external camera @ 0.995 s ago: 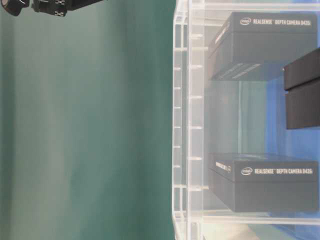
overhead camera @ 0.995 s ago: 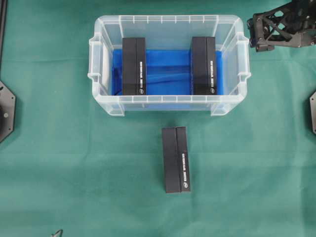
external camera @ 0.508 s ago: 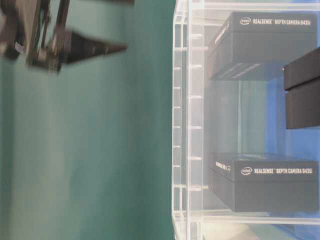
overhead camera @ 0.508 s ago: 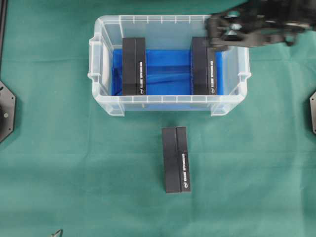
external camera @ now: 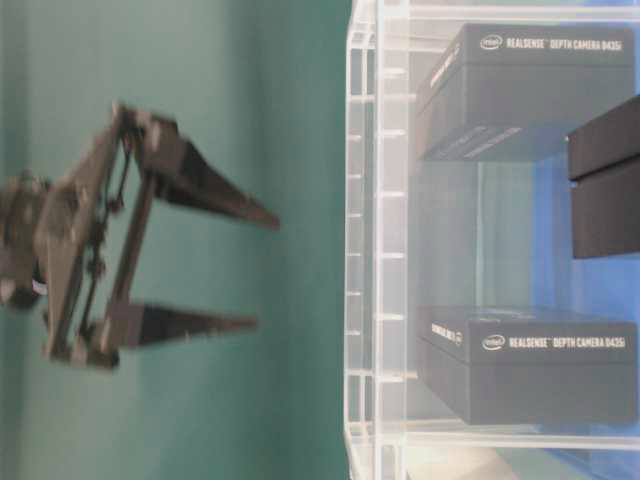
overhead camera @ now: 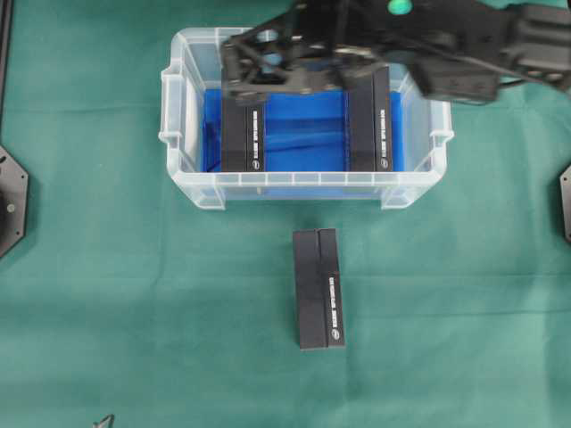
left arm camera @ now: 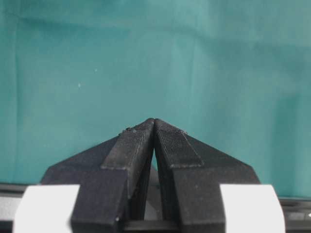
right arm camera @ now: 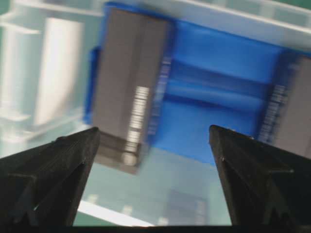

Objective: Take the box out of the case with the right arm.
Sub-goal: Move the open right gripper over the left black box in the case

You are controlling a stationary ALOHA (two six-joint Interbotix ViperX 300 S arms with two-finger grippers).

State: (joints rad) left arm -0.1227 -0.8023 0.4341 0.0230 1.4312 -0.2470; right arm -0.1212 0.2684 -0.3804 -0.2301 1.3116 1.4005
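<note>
Green cloth [overhead camera: 134,294] covers the table. Over it, the right gripper [overhead camera: 239,78] has its jaws spread wide and holds nothing, hanging above the clear case [overhead camera: 183,169]. Inside, on the blue lining, sit two black boxes: left box [overhead camera: 243,134], right box [overhead camera: 370,129]. A third box [overhead camera: 318,288] lies outside. The left gripper [left arm camera: 154,121] is pinched together, empty.

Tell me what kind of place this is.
Likely a robot lab bench: a green cloth covers the table, a black end effector hangs over a clear case, and identical depth-camera boxes serve as props.
</note>
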